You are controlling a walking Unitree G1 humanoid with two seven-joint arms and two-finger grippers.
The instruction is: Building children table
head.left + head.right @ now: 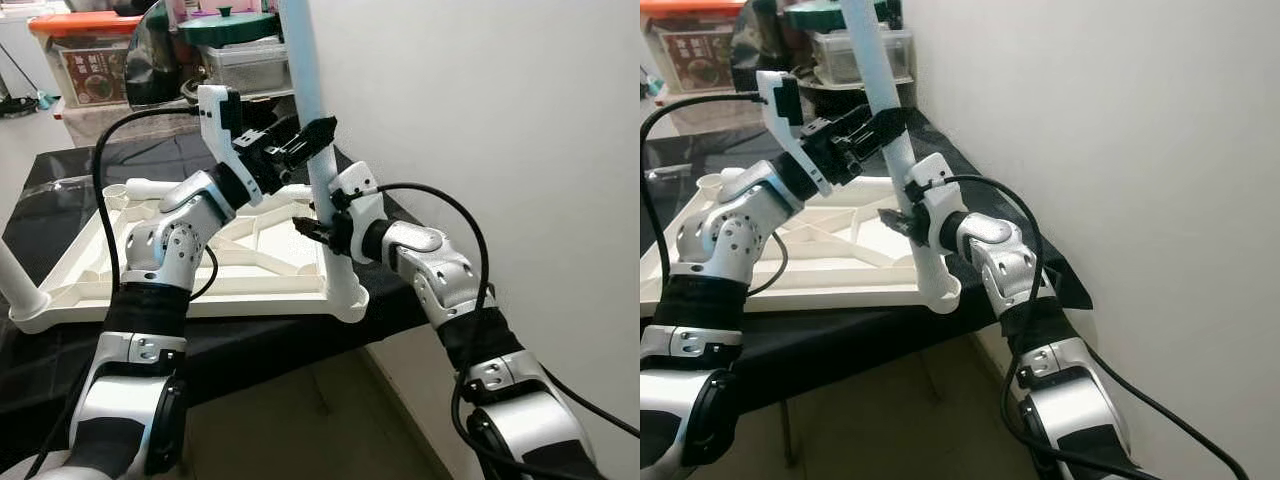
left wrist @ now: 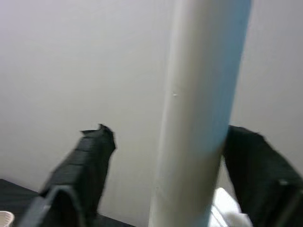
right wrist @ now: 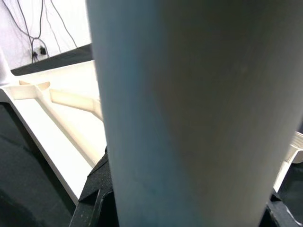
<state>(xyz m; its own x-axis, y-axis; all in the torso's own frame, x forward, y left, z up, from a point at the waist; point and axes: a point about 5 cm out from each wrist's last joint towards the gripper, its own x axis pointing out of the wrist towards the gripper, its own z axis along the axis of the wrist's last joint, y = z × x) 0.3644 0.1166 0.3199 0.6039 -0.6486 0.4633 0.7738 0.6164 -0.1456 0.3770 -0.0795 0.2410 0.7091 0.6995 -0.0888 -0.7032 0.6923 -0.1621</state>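
The white table top [image 1: 250, 290] lies upside down on a black-covered table [image 1: 60, 170]. A pale blue-white leg [image 1: 305, 80] stands upright in its near right corner socket [image 1: 348, 295]. My left gripper [image 1: 318, 140] straddles the leg high up and is open. In the left wrist view one finger [image 2: 80, 175] stands clear of the leg [image 2: 199, 118] and the other [image 2: 255, 165] is against it. My right gripper [image 1: 325, 228] is shut on the leg lower down, just above the socket. In the right wrist view the leg [image 3: 189, 113] is very close, with the ribbed underside [image 3: 52, 123] behind it.
A white wall [image 1: 500, 120] rises close on the right, beside the leg. Another white leg [image 1: 15, 280] stands at the near left corner. Plastic storage boxes [image 1: 90, 60] and a green lid [image 1: 225, 25] are stacked behind the table. Bare floor [image 1: 300, 420] lies below the table edge.
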